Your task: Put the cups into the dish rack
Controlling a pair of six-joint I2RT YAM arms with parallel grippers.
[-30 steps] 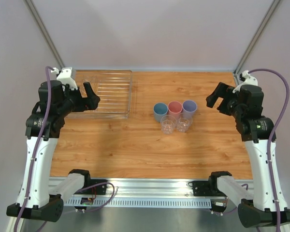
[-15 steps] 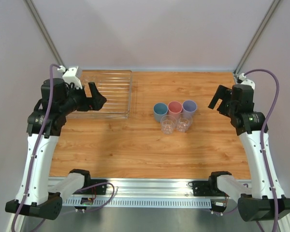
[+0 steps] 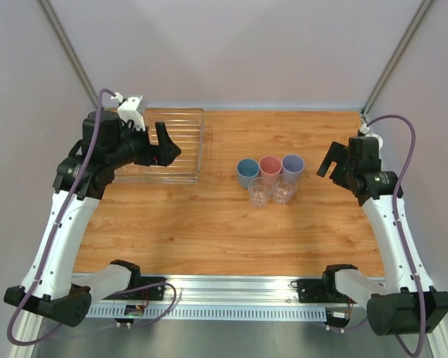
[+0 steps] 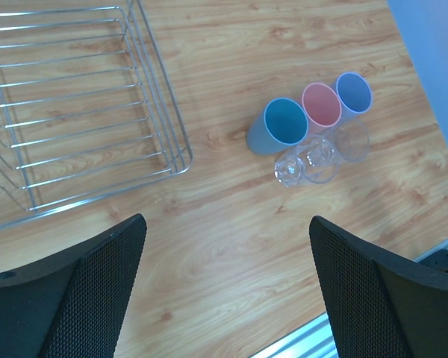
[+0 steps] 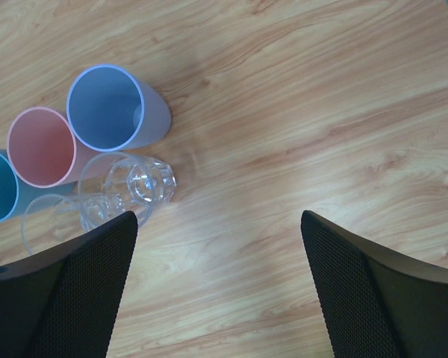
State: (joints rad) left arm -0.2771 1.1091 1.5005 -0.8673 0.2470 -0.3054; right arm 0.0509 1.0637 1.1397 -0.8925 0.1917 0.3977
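Five cups stand upright in a cluster mid-table: blue [image 3: 247,172], pink [image 3: 270,167] and lavender [image 3: 293,165] in a row, with two clear tumblers [image 3: 260,193] [image 3: 284,191] in front. All show in the left wrist view, blue [image 4: 278,125] nearest the rack, and in the right wrist view, lavender [image 5: 112,110] closest. The dish rack [image 3: 183,139], silver metal with thin bars, lies at the back left and holds nothing; it also shows in the left wrist view [image 4: 82,112]. My left gripper [image 3: 163,147] is open above the rack. My right gripper [image 3: 332,159] is open, right of the cups.
The wooden table [image 3: 209,224] ends in a metal rail [image 3: 231,287] at the near edge. Pale walls and slanted frame posts [image 3: 392,56] close in the back and sides.
My left gripper has moved right and farther over the rack. My right gripper has shifted lower toward the cups. The cups and rack have not moved.
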